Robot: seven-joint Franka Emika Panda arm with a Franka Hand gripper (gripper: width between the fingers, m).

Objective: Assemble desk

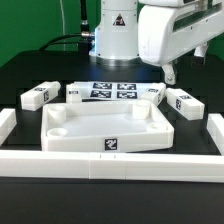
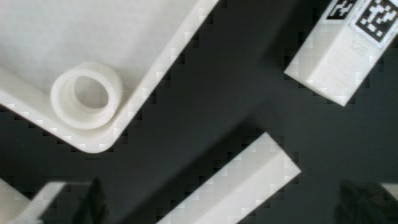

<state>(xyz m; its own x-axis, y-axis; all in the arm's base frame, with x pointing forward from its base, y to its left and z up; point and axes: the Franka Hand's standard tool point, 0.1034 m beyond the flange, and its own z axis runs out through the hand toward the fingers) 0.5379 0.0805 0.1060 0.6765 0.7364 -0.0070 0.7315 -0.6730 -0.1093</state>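
The white rimmed tabletop [image 1: 105, 125] lies in the middle of the black table, with a round corner recess [image 2: 86, 92] close under the wrist camera. Two leg blocks [image 1: 38, 96] [image 1: 72, 92] lie to its far left in the exterior view. Two more [image 1: 160, 92] [image 1: 182, 102] lie to its far right. My gripper [image 1: 171, 70] hangs above those right-hand blocks, open and holding nothing. In the wrist view one tagged leg block [image 2: 347, 50] lies apart from the tabletop. A second plain-faced block [image 2: 246, 180] lies slanted on the table below the open gripper [image 2: 210, 208], between its dark fingers [image 2: 43, 203].
The marker board [image 1: 112, 90] lies flat behind the tabletop. A long low white border wall [image 1: 110, 162] runs along the front, with side pieces at the exterior view's left [image 1: 6, 125] and right [image 1: 214, 130]. The arm's base [image 1: 115, 30] stands at the back.
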